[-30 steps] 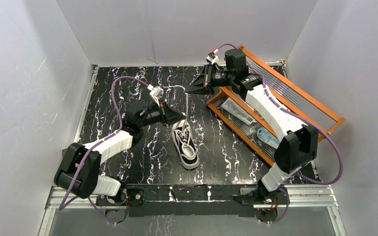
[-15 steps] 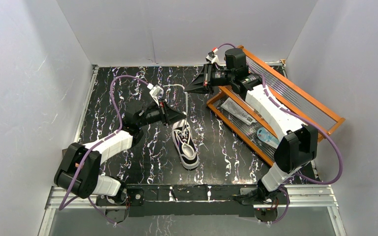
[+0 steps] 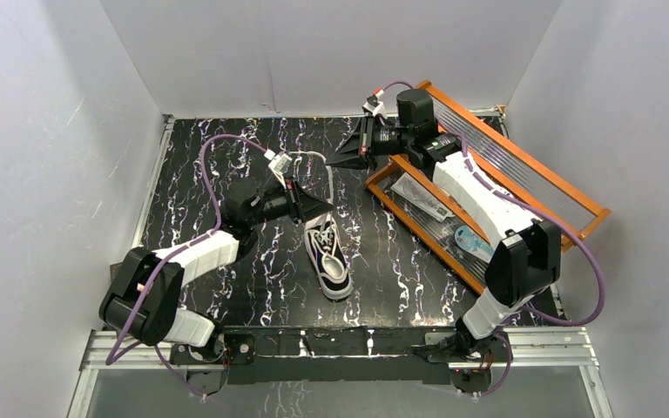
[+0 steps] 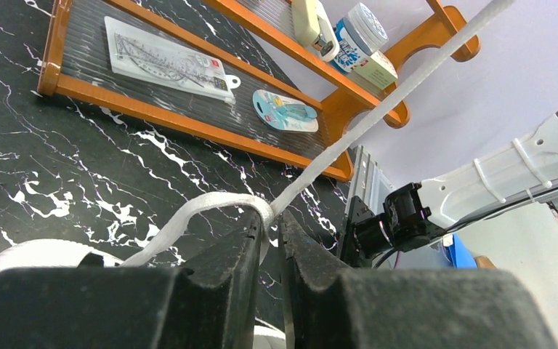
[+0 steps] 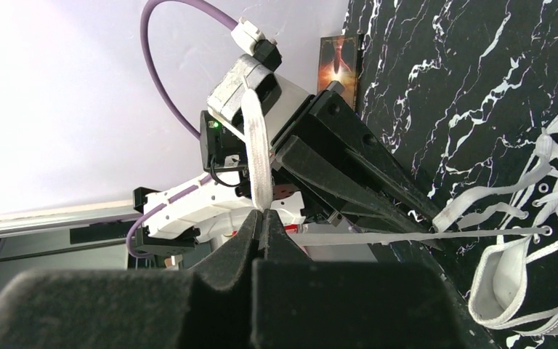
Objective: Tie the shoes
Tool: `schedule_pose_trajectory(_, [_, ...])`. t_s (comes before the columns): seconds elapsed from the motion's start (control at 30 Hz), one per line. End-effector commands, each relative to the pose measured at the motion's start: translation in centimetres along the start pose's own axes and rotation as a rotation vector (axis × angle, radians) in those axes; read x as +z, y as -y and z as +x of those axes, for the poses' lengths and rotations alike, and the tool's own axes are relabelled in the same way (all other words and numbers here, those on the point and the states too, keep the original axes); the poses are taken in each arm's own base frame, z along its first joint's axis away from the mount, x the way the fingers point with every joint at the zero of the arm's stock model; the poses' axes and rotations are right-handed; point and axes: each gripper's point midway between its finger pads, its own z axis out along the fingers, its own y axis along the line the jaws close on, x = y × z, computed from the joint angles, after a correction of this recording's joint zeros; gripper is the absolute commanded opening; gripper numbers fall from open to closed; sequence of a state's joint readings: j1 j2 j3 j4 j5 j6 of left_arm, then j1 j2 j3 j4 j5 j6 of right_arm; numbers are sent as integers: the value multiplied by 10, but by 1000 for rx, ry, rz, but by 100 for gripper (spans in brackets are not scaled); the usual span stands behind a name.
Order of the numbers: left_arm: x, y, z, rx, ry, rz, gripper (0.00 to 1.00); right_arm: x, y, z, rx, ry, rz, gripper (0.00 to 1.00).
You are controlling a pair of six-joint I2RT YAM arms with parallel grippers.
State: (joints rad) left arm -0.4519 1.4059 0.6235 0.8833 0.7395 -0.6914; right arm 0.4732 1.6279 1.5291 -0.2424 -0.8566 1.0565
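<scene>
- Two claws are on one long white flat lace [image 4: 378, 113]. The right claw [image 5: 263, 218] is pinched shut on it at the very tips. The left claw [image 4: 270, 218] stands narrowly parted with the lace bent through the gap. Whether the left has any bite on it cannot be told.
- One small black canvas sneaker with white rubber sole and toe cap [image 3: 328, 259] lies near the middle of the black, white-veined marble-pattern desk [image 3: 226, 157], toe away from the arm bases. The left claw hangs just over its toe end. The right claw is farther back, beside the orange wooden-framed tray [image 3: 523, 174].
- Judged step: drawing one strand out taut from the eyelets, early in the tying. No knot or bow is visible.
- Recommended: the right claw holds a firm pinch and a steady line so the strand does not sag. The left claw parts only enough to let the lace slip, then clears the bend sideways, not upward.
- Risk noted: the sneaker looks light and nothing pins it, so a hard pull would likely tip or drag it. The right claw should stay off the tray's corner.
</scene>
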Motion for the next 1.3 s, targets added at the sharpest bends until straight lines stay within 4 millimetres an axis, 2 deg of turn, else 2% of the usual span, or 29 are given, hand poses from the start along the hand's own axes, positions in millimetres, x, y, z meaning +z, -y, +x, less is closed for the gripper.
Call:
schedule_pose_trajectory(0.0, [5, 12, -20, 81, 58, 33, 13, 0, -14, 6, -36, -18, -55, 0])
schedule_pose_trajectory(0.17, [5, 11, -22, 72, 69, 22, 13, 4, -15, 8, -34, -33, -60, 0])
schedule_pose_trajectory(0.33, [8, 9, -22, 57, 67, 17, 17, 5, -16, 10, -37, -39, -64, 0])
schedule_pose_trajectory(0.37, [9, 10, -23, 59, 68, 20, 14, 5, -16, 10, -35, -40, -63, 0])
schedule_pose_trajectory(0.4, [9, 10, -24, 61, 69, 17, 4, 5, -16, 11, -33, -41, -63, 0])
schedule_pose_trajectory(0.47, [9, 9, -26, 63, 74, 4, 0, 5, -15, 12, -35, -43, -63, 0])
schedule_pose_trajectory(0.67, [2, 5, -27, 8, 66, -81, 0, 2, -4, 19, -57, -57, -32, 0])
schedule_pose_trajectory(1.13, [-1, 16, -23, 75, 39, -26, 2, 2, -16, 19, -48, -48, -63, 0])
schedule_pose_trajectory(1.27, [-2, 20, -24, 72, 51, -10, 0, -12, -14, 0, -95, 90, 16, 0])
